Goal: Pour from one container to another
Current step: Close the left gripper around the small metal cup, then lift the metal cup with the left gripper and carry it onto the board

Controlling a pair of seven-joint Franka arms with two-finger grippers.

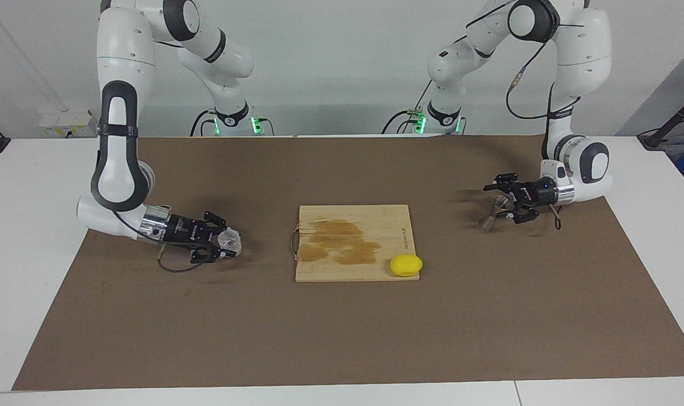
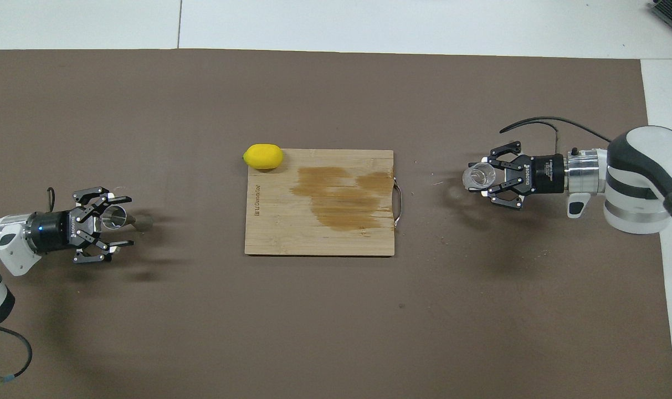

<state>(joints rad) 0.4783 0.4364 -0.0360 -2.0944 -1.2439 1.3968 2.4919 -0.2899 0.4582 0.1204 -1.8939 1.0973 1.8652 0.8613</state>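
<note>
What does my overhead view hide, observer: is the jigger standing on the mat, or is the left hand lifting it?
Observer: The facing view shows the jigger standing with its foot on the mat; the left hand is level with its upper cone.
Operator: And how high is the cup?
Observer: The right hand holds the cup a few centimetres clear of the mat.

Yellow lemon (image 1: 406, 265), tan board (image 2: 280, 233) stained darker brown, brown mat (image 2: 336, 332), silver jigger (image 2: 117, 218).

brown mat (image 1: 342, 338) covers the table (image 1: 31, 225).
</note>
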